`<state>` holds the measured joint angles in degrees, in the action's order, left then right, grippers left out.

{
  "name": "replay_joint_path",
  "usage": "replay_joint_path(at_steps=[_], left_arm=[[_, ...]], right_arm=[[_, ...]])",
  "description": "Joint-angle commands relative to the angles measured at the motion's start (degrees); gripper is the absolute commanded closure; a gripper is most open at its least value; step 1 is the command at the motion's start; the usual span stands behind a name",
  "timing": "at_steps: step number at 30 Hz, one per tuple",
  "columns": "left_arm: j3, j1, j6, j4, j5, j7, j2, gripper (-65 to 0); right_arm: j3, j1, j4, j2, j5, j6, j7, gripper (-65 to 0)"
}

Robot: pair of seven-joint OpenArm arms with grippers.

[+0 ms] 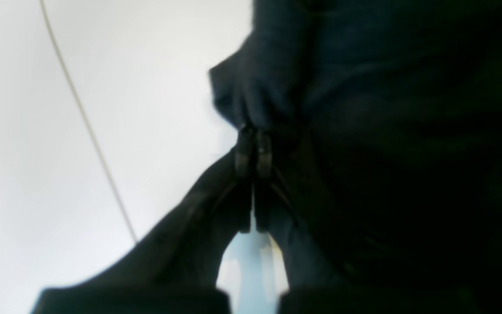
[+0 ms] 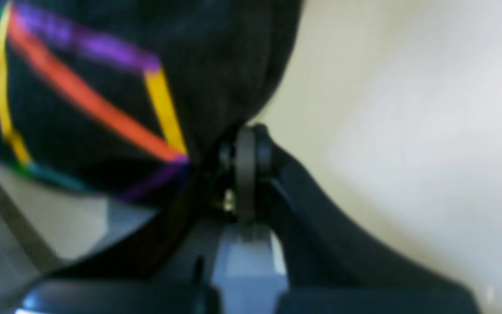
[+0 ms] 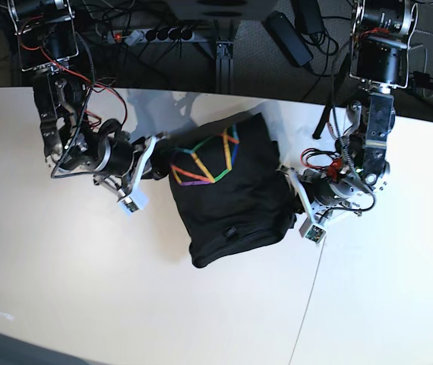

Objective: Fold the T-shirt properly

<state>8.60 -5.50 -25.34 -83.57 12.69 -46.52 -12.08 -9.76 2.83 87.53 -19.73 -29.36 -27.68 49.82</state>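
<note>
So right now the big black soft-fabric T-shirt (image 3: pixel 228 190) with the rainbow line print is bunched up in the middle of the pale tabletop (image 3: pixel 87 289), print facing up near its top-left corner, one arm on each side of it. The left gripper (image 1: pixel 253 150) has its jaws pressed together on a fold of dark cloth, and the right gripper (image 2: pixel 246 165) is pinching the edge right beside the coloured lines. Looks to me like they're mid-fold or spreading it, both hanging onto opposite sides. Next move probably needs both arms working together, keeping the fabric taut so it doesn't crumple.
</note>
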Motion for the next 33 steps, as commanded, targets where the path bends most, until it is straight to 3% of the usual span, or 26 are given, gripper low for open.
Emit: replay_joint_path(at_steps=[1,10,21,27,33], left_arm=[[0.1,-1.2,-0.4,-0.4,0.4,0.7,-0.1,-0.2],[6.0,-1.5,-0.4,-0.3,0.1,2.4,1.4,-0.2],[5.5,-5.1,0.0,-0.9,-1.0,-0.6,2.4,-0.3],[2.7,-3.8,0.8,-9.6,-0.9,-3.5,-2.1,-0.3],[-0.6,7.5,3.7,-22.6,-0.9,-4.4,-7.6,-0.3]], right_arm=[[0.1,-0.8,1.6,-0.6,-0.3,-0.8,1.4,0.0],[0.2,-4.6,6.4,-0.1,-2.8,-0.9,1.4,0.0],[3.0,-4.3,7.0,-0.2,-1.7,-0.9,1.3,0.0],[10.3,-4.3,8.5,-0.3,-1.7,-0.9,1.8,0.0],[15.7,-5.1,9.4,-1.7,-6.2,-1.1,7.0,0.0]])
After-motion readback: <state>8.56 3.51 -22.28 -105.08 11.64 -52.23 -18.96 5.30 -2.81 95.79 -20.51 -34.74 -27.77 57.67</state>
